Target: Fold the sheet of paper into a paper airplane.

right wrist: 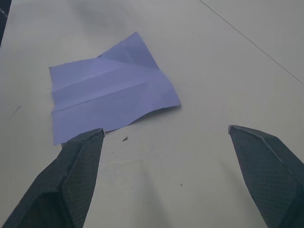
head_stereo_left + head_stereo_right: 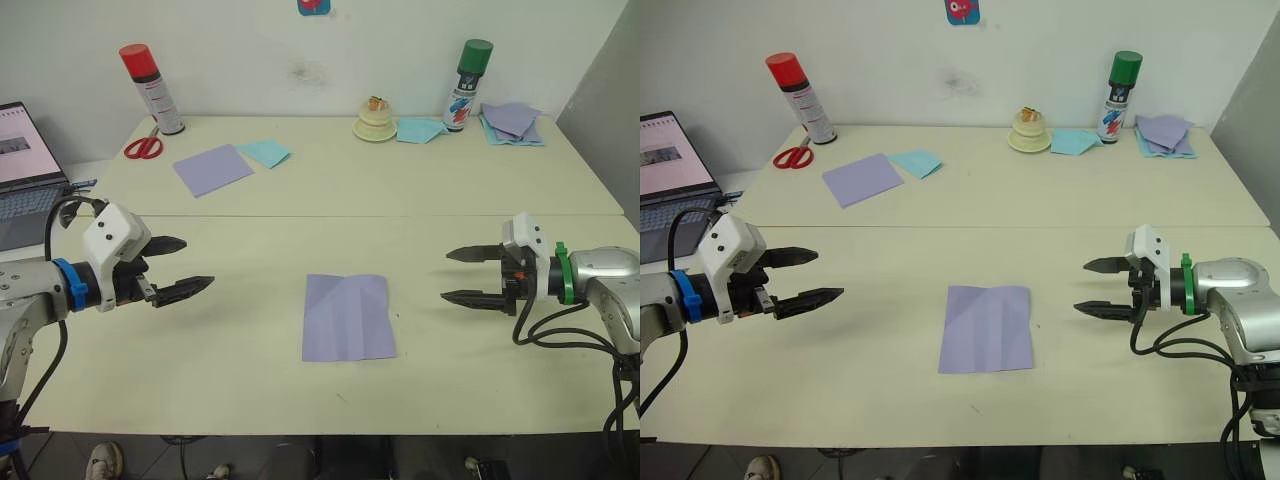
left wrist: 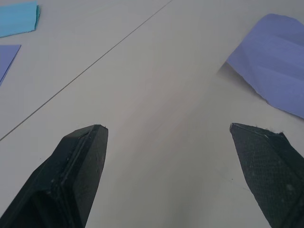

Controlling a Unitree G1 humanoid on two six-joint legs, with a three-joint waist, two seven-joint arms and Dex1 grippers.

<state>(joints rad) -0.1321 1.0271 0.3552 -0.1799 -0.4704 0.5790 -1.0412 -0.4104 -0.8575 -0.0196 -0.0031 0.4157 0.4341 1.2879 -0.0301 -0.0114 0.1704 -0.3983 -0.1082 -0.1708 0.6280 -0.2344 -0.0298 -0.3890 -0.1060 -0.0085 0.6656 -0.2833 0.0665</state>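
Left gripper (image 2: 190, 265) hovered over the table (image 2: 230, 360) at the left, jaws apart, nothing held. The creased sheet of paper (image 2: 348, 316) lay flat mid-table between both grippers, touching neither. Right gripper (image 2: 462, 275) hovered at the right, jaws apart, empty.

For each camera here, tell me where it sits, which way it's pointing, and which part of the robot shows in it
Left eye view: on the head, looking forward and down at the table; left gripper and right gripper, both open.
Right eye view: beside it, same scene.
Left wrist view: along the left gripper's fingers, over the table toward a corner of the sheet of paper.
Right wrist view: along the right gripper's fingers, toward the creased sheet.
All four share that sheet.
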